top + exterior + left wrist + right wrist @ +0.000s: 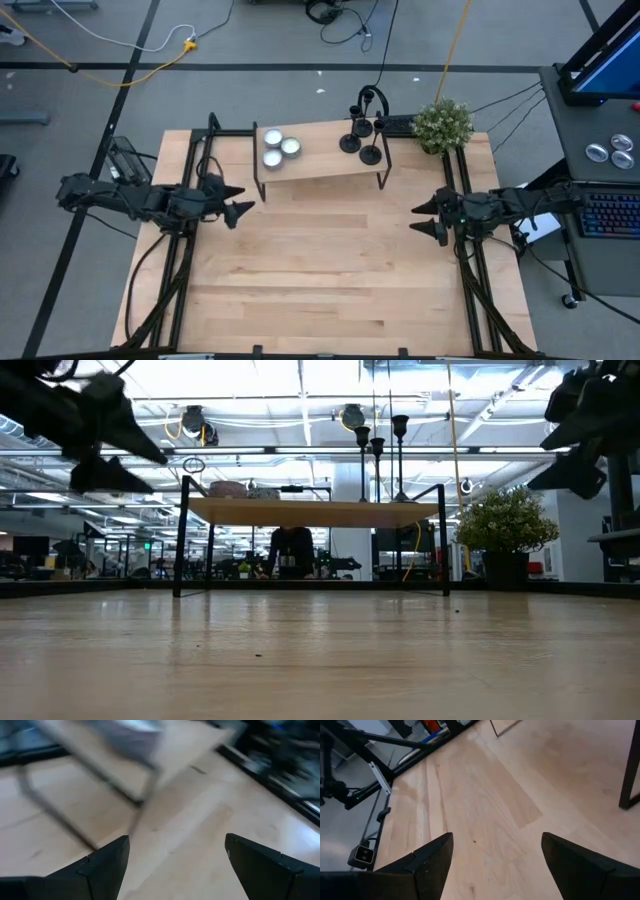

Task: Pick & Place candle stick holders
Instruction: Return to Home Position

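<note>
- Table (330,290): no holder is on the bare wood and neither gripper is carrying one. I read the placing as finished, with only parking the arms left.
- Shelf (320,165): wooden top on black legs, at the far edge of the table. It carries everything.
- Left gripper (243,200): off the shelf's left end, raised above the table, apart from the shelf. Jaws are spread wide with nothing between them; the wrist view shows only table between the fingers.
- Right gripper (418,221): at the right edge, clear of the shelf's right leg, also raised. Jaws are wide apart and empty.
- Plant (442,124): potted, just past the shelf's right end.
- Candle stick holders (370,155): all three are clustered on the shelf's right end, close together. The low view shows them upright. They are black, each a round flat base with a thin stem and a small cup, and the cups top out at different heights. None is tipped or hanging over the edge, as far as I can see.
- Tealights (290,146): three white-silver rounds on the shelf's left end, well apart from the holders.
</note>
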You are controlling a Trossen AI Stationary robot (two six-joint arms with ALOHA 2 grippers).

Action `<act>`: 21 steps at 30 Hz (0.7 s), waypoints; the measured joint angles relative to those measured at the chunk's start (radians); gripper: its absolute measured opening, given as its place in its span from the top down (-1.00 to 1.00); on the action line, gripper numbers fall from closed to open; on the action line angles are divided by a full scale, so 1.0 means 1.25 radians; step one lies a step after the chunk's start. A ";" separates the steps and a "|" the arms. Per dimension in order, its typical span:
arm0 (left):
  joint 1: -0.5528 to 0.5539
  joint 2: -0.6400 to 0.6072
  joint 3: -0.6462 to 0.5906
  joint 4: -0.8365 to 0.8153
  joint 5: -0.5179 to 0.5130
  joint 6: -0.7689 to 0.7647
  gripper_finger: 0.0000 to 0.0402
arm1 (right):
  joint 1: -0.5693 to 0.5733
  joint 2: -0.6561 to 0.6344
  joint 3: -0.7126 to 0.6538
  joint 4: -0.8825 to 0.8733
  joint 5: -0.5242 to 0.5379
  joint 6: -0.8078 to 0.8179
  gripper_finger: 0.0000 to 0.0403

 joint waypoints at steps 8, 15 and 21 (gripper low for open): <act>0.000 -0.082 -0.020 0.140 0.152 0.264 -0.67 | 0.000 -0.092 -0.001 0.044 0.000 -0.155 -0.45; 0.000 -0.176 -0.178 0.334 0.210 0.313 -0.67 | 0.000 -0.151 -0.001 0.043 0.000 -0.190 -0.45; 0.000 -0.222 -0.289 0.431 0.247 0.303 -0.67 | 0.000 -0.156 -0.060 0.202 -0.004 -0.250 -0.45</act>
